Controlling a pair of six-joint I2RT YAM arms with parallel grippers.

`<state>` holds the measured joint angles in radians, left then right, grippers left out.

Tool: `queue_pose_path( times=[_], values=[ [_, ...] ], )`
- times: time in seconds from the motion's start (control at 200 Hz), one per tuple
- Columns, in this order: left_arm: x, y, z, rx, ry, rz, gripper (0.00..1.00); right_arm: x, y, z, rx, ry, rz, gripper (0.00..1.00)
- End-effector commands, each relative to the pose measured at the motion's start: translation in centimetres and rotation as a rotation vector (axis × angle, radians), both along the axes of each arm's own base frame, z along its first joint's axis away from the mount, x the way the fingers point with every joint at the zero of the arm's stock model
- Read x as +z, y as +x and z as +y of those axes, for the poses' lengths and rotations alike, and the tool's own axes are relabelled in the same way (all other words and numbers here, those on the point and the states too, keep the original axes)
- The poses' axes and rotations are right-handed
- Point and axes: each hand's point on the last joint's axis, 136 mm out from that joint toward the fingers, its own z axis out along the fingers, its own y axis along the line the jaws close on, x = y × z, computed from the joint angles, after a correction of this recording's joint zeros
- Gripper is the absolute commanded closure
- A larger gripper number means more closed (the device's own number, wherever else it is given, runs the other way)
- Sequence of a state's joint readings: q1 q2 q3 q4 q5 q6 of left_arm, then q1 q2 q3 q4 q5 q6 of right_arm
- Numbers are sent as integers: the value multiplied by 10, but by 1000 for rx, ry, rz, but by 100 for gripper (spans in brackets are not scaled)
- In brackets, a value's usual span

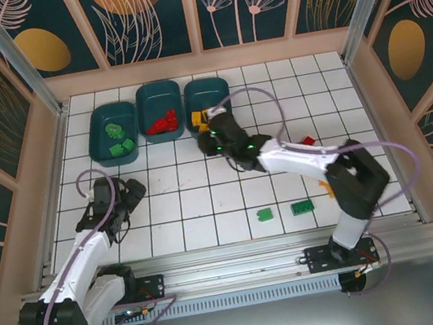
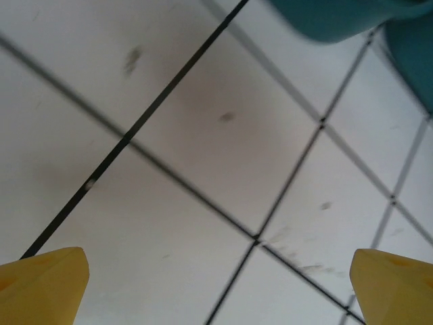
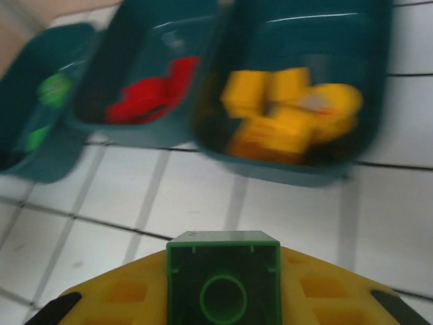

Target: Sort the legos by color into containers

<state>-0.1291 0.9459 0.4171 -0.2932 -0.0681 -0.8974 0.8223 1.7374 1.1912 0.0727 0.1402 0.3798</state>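
On the white, black-gridded tile tabletop [image 1: 207, 205] walled by dark leaf-patterned panels [image 1: 145, 25], the right gripper [image 1: 211, 133] clamps a small glossy green plastic brick [image 3: 223, 288] near three dark teal shallow plastic bins [image 1: 158, 97]; the left gripper [image 2: 216, 291] hangs spread apart.

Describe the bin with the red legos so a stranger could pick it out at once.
On the white tiled table, three teal bins stand side by side at the far side. Take the middle bin, set slightly further back. It alone holds red legos; the left bin holds green legos, the right bin yellow legos.
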Motion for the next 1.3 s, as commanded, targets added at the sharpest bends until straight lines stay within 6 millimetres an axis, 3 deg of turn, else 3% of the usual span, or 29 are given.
queue_pose_path(
  times=[0.0,0.075,0.21,0.44,0.871,1.016,1.181,1.296],
  values=[
    [-19,-16,-9,8,-93,62,1,20,5,69,190,85,-75,79],
    [-28,-24,-15,1,-140,84,2,18,7,106,291,137,-59,79],
    [-34,-37,-21,-4,-193,90,1,1,23,149,377,164,-36,79],
    [-32,-43,-32,-52,-246,68,1,-7,31,190,475,232,-44,79],
    [-34,-39,-54,-155,-330,42,1,-17,34,222,515,267,-33,81],
    [-36,-38,-54,-170,-323,43,2,-29,50,229,455,212,-22,80],
    [-38,-39,-57,-195,-325,49,2,-33,59,236,422,191,-34,70],
    [-36,-36,-58,-211,-318,48,1,-28,66,240,412,202,-47,51]
  ],
)
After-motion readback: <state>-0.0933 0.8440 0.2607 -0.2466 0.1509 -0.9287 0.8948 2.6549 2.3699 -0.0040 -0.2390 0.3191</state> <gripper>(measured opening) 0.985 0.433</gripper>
